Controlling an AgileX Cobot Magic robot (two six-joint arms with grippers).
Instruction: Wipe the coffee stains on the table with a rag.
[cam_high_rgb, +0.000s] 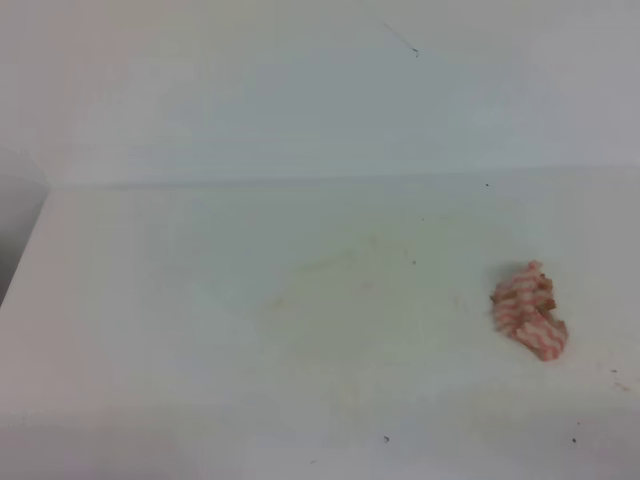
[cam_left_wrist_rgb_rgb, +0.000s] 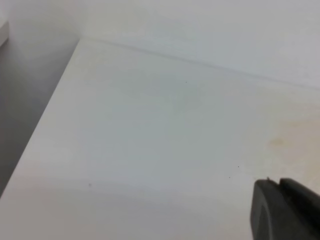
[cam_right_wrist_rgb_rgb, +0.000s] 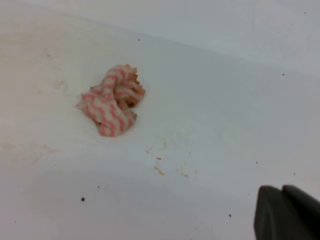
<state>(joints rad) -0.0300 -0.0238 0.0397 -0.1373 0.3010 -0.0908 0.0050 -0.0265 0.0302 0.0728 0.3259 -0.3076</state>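
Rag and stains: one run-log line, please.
rag: bunched, lying free on table | coffee stains: only faint smears | right gripper: shut, empty, away from rag

Rag (cam_high_rgb: 529, 310) lies on table (cam_high_rgb: 200, 330), right side of exterior high view, well apart from table's left edge. Coffee stains (cam_high_rgb: 330, 275) near table middle, left of rag, not touching it. Wall (cam_high_rgb: 300, 80) stands behind table along far edge. Right wrist view: small crumb-like flecks (cam_right_wrist_rgb_rgb: 172, 167) on table just in front of rag, toward right gripper (cam_right_wrist_rgb_rgb: 285, 212) at lower right corner, apart from rag.
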